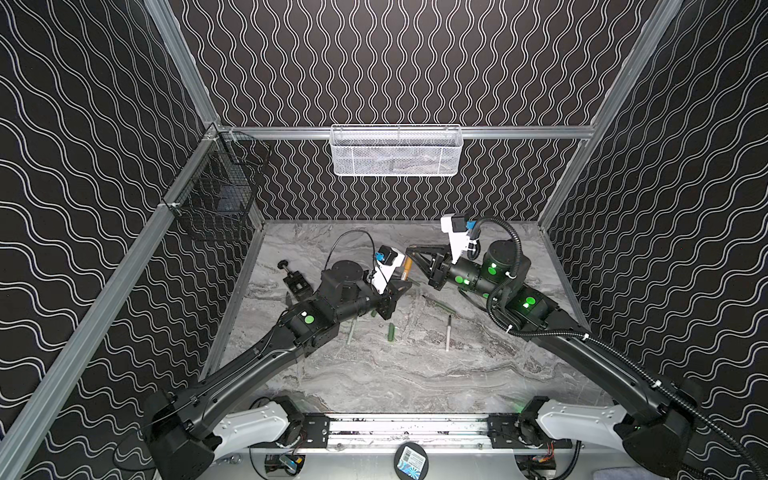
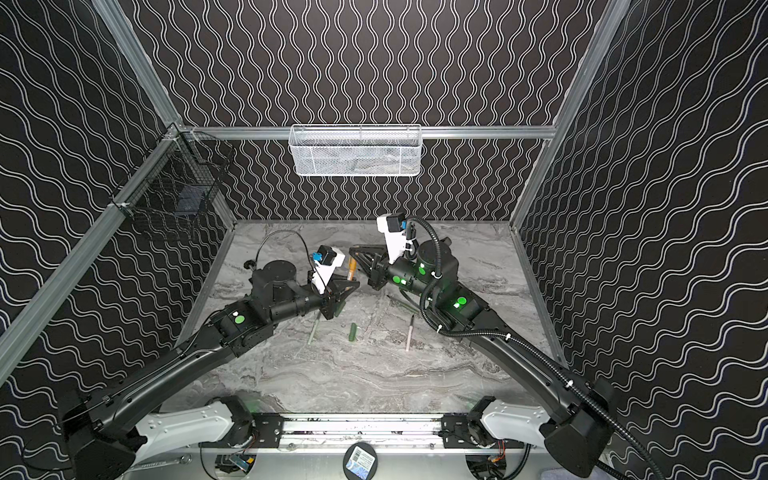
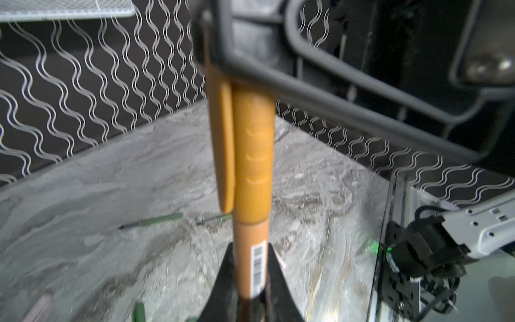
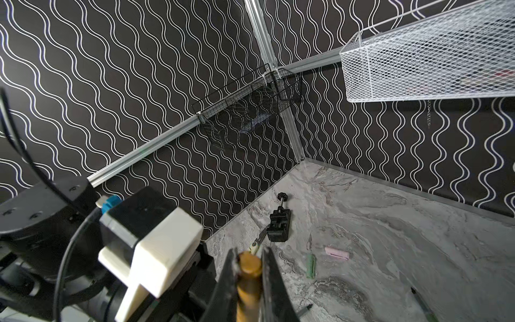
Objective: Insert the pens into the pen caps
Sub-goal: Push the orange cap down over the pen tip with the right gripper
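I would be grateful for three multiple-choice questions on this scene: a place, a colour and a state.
1. The left end effector is: A wide open; B shut on the gold pen; C shut, empty.
2. The cap in the right end effector is: A pink; B green; C gold.
3. The pink cap lies: A on the table; B on the gold pen; C in the left end effector.
Key: 1 B, the barcoded barrel is clamped; 2 C, gold shows in its grip; 3 A, it lies flat on marble.
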### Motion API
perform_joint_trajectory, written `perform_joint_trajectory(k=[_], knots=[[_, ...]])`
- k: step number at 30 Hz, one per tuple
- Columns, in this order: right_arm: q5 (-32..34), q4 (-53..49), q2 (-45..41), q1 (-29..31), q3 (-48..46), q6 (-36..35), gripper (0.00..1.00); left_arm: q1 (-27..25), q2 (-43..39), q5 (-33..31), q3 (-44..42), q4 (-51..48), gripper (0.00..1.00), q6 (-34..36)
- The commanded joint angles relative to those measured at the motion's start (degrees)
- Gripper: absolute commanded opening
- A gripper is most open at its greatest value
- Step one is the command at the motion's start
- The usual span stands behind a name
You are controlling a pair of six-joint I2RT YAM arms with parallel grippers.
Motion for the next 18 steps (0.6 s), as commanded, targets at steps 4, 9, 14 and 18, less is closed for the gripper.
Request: perform_joint_trajectory(k=[4, 9, 14, 18], knots=[[0.59, -16.17, -4.35, 0.56, 3.4, -3.1, 0.27, 0.08, -1.43, 2.37, -4.52, 23.1, 0.0, -0.97], [3.24, -19.01, -8.64, 0.57, 2.09, -4.7, 0.41, 1.11, -0.85, 3.87, -5.76, 22.4, 0.0, -2.28], [2.02, -20.39, -8.28, 0.57, 3.71, -6.78, 0.38, 1.75, 0.04, 7.95, -6.08, 24.1, 0.0, -4.67], [-0.02, -20.66, -5.69, 0.75, 6.74, -8.02, 0.39, 1.84, -0.31, 10.11, -6.72, 25.26, 0.0, -6.12]])
